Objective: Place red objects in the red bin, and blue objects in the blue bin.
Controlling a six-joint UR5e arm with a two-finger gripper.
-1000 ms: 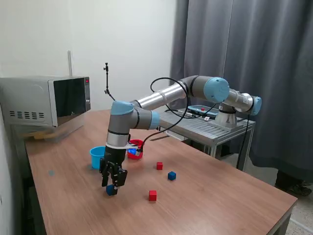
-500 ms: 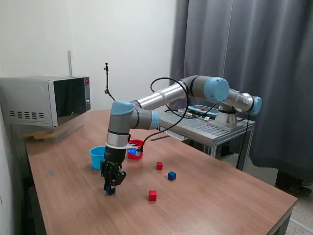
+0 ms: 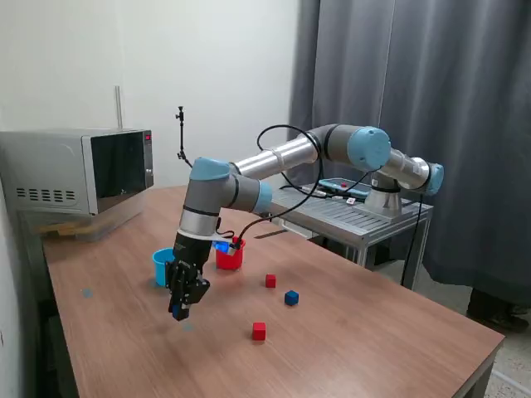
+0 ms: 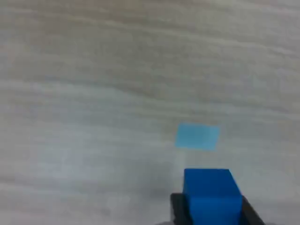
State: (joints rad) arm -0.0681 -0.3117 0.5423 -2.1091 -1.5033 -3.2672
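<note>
My gripper [image 3: 179, 312] hangs a little above the wooden table, shut on a dark blue cube [image 4: 208, 193] that fills the gap between its fingers in the wrist view. The light blue cup [image 3: 163, 265] stands just behind the gripper, toward the exterior view's left. Further back and to the right is the red cup [image 3: 230, 254], partly behind the arm. Three cubes lie loose on the table: a red cube [image 3: 270, 281], a blue cube [image 3: 291, 297] and a second red cube [image 3: 259, 331] nearest the front.
A microwave [image 3: 79, 170] sits at the table's back left. A metal stand [image 3: 365, 217] holding the arm's base is behind the table at the right. A pale blue patch [image 4: 197, 136] shows on the wood below the held cube.
The gripper closed on the blue cube on the table and has risen with it, shifting slightly toward the exterior view's left.
</note>
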